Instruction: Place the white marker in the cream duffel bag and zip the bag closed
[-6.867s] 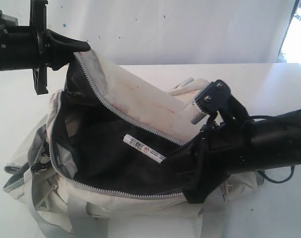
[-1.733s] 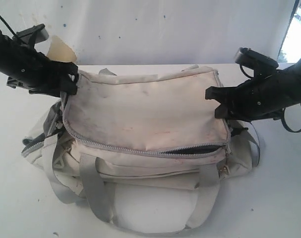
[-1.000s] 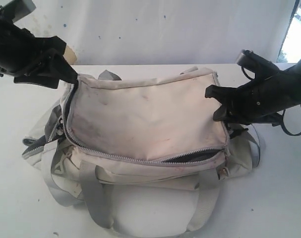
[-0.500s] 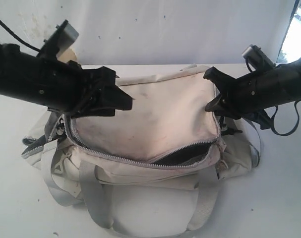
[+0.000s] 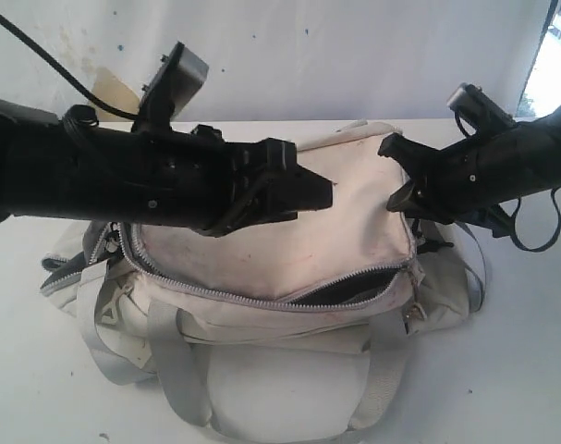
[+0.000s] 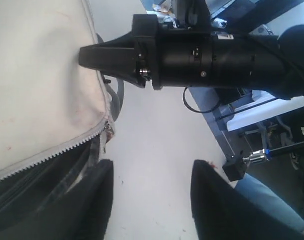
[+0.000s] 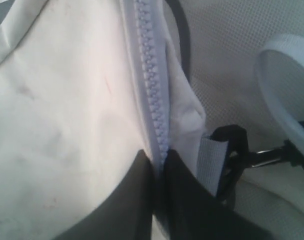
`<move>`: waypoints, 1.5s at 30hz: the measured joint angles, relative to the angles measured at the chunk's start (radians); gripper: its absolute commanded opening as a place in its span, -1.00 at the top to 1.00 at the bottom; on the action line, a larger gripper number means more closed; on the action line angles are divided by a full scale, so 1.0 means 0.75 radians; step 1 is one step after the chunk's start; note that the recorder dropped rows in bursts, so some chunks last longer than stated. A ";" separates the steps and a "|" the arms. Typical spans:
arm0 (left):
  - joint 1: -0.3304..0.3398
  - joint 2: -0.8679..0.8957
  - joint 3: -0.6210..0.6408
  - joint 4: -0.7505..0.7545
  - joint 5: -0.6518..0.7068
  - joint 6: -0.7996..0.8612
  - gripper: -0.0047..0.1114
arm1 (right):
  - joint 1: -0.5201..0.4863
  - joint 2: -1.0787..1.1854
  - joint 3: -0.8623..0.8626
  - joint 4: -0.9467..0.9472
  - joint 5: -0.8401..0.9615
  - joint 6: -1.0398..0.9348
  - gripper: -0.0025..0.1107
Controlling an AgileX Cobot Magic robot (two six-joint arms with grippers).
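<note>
**A:** What is counted on the white table (image 5: 525, 361)?

**B:** One cream duffel bag (image 5: 289, 231) is seen, lying at the middle. Two grey webbing straps (image 5: 174, 365) are counted on its near side. One top zipper (image 5: 215, 294) is counted too, unzipped, its edges lying together along most of the front and gaping dark near the right end. Two black arms are counted, with one gripper on each.

**A:** How are the fingers found?

**B:** The left gripper (image 6: 153, 167) is held over the bag, its fingers spread wide with nothing between them. The right gripper (image 7: 157, 156) is pinched tight on the zipper edge at the bag's right end. One black clip (image 7: 232, 150) with a grey tab is seen just beside it.

**A:** And the white marker?

**B:** It cannot be made out in any view.

**A:** Can any writing be read?

**B:** A small pale label (image 6: 225, 35) is seen on the right arm's housing, but it is too small to be read.
</note>
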 measured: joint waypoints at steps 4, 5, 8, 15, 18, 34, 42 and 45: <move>-0.082 0.054 0.000 -0.039 -0.025 0.006 0.07 | 0.000 0.000 0.000 -0.032 -0.008 0.000 0.96; -0.097 0.072 0.000 -0.059 -0.031 0.014 0.07 | 0.000 0.000 -0.002 -0.033 -0.008 0.000 0.96; -0.142 0.139 0.000 -0.128 -0.034 0.049 0.07 | 0.000 0.000 -0.002 -0.035 -0.003 0.000 0.96; -0.209 0.253 -0.006 -0.183 -0.028 0.107 0.08 | 0.000 0.000 -0.002 -0.036 0.008 0.000 0.96; -0.233 0.298 -0.042 -0.188 -0.009 0.107 0.18 | 0.000 0.000 -0.002 -0.036 0.008 0.000 0.96; -0.319 0.428 -0.333 0.523 -0.137 -0.670 0.34 | 0.000 0.000 -0.002 -0.036 0.019 0.000 0.96; -0.330 0.428 -0.343 0.527 -0.092 -0.708 0.34 | 0.000 0.000 -0.002 -0.039 0.021 -0.008 0.96; -0.330 0.428 -0.343 0.540 -0.067 -0.698 0.34 | 0.000 0.000 -0.002 -0.039 0.021 -0.010 0.96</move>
